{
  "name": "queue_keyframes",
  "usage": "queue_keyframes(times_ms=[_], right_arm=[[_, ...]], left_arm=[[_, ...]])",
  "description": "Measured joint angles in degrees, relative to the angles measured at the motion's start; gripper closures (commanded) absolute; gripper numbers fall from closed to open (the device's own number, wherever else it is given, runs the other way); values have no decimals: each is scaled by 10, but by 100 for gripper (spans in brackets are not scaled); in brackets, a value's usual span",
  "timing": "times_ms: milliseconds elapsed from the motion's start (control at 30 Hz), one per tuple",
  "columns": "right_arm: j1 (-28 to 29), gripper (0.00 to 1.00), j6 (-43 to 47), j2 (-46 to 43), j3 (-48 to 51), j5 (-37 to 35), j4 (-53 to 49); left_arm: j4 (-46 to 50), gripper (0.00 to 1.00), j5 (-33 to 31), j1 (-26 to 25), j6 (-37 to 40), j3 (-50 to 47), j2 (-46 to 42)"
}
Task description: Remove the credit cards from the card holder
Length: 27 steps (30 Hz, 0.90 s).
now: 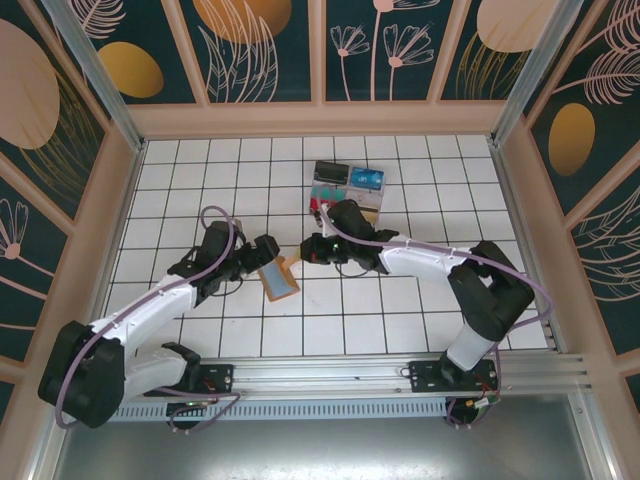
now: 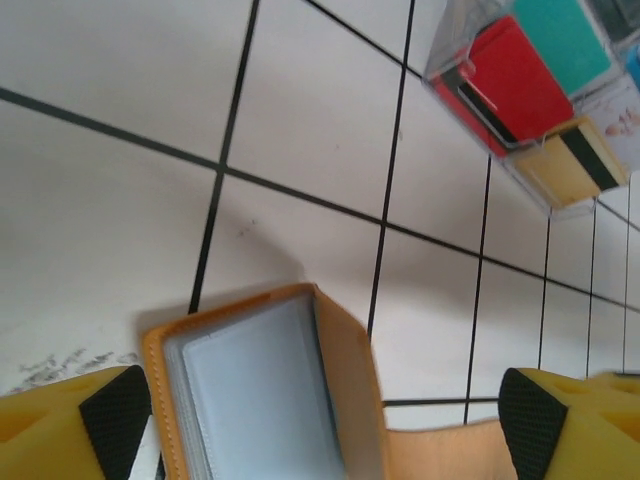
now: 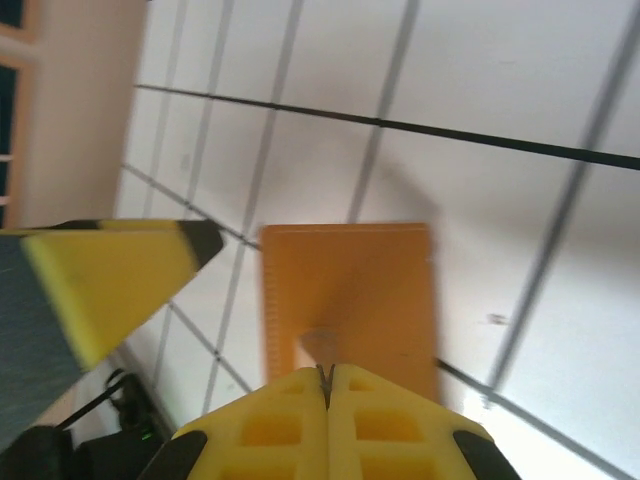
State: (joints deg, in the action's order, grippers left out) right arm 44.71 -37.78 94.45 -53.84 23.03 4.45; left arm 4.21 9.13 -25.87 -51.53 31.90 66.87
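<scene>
The tan-orange card holder [image 1: 279, 279] hangs partly open above the white tiles, its grey-blue pockets [image 2: 260, 390] facing my left wrist camera. My left gripper [image 1: 262, 258] is open and straddles it [image 2: 325, 425], one fingertip [image 2: 115, 420] on each side. My right gripper [image 1: 306, 252] is shut [image 3: 328, 368], pinching the light tan strap of the holder's cover [image 3: 350, 290]. Whether any card is inside the pockets I cannot tell. Credit cards lie in stacks [image 1: 348, 185] behind the grippers: red [image 2: 510, 85], teal [image 2: 560, 35] and gold [image 2: 570, 165].
The card stacks sit in a clear tray a tile or two behind the right gripper. Wooden walls [image 1: 120, 200] enclose the tiled floor. A yellow left fingertip [image 3: 110, 270] shows at the left of the right wrist view.
</scene>
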Motion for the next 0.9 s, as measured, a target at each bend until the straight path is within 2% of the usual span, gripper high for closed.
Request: queue_keyframes(times_ms=[167,333,533,800,900], right_arm=[[-21,99,4,-23,38,-37,-35],[-30,99,4,-35,60,-57,-54],[-30,99,4,-35,60,-71,-63],[-30,98,4,-35,60,-87,-74],[-30,98,4,-35,60,-87,-75]], left_arm=[[-36,30,50,0,-7,-13,34],[-52,32,75,0,-9,-20,70],[-65,47,97,0,-9,-20,100],[-76,40,103,0,-9,-20,122],[-80,40,104,1,-8,-16,138]])
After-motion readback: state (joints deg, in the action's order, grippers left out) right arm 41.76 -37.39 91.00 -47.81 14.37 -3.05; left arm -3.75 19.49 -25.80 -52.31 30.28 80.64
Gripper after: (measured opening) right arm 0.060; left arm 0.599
